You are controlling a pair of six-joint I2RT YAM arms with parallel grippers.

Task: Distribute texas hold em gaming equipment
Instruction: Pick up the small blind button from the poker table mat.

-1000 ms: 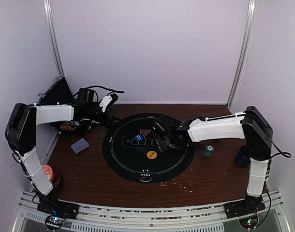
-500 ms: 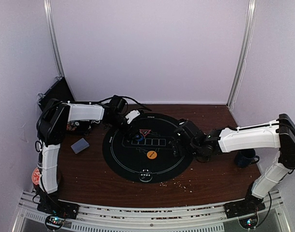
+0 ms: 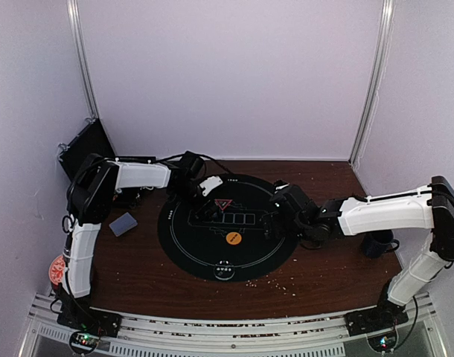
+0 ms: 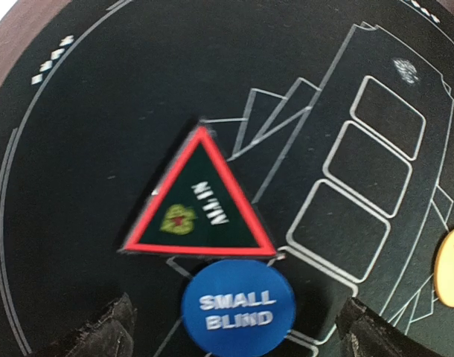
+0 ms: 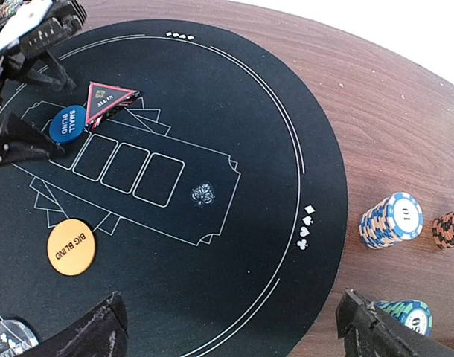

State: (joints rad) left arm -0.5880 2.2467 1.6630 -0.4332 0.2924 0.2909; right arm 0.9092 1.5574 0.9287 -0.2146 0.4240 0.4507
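Jaws on both of your arms stand spread wide, and neither pinches anything. Your left gripper point(image 4: 237, 327) hangs over the far left part of the round black mat point(image 4: 93, 111), with its dark fingertips point(image 4: 100, 335) on either side of the blue button point(image 4: 238, 309) marked SMALL BLIND. You cannot tell whether those tips touch the mat. The blue button lies flat, right at the base of the red triangle marker point(image 4: 197, 204), with their edges touching or all but touching. The orange button point(image 5: 71, 246) marked BIG BLIND lies flat on the mat closer to the arms' bases, well apart from the blue one and outside the printed row of card boxes.

Your right gripper point(image 5: 231, 327) hovers over the right side of the mat with nothing between its fingers. Past the mat's right edge, on the brown table point(image 5: 405, 97), you have three stacks: a blue-and-white chip stack point(image 5: 391, 219), an orange-brown chip stack point(image 5: 450, 227) just beside it, and a teal chip stack point(image 5: 405, 316) apart from those two. A clear round disc point(image 5: 7, 338) sits at the mat's near edge.

The deck of grey-blue playing cards point(image 3: 123, 223) lies on the table left of the mat, apart from both grippers. A dark blue mug point(image 3: 377, 243) stands at the right, and a red-topped can point(image 3: 57, 269) stands beside the left arm.
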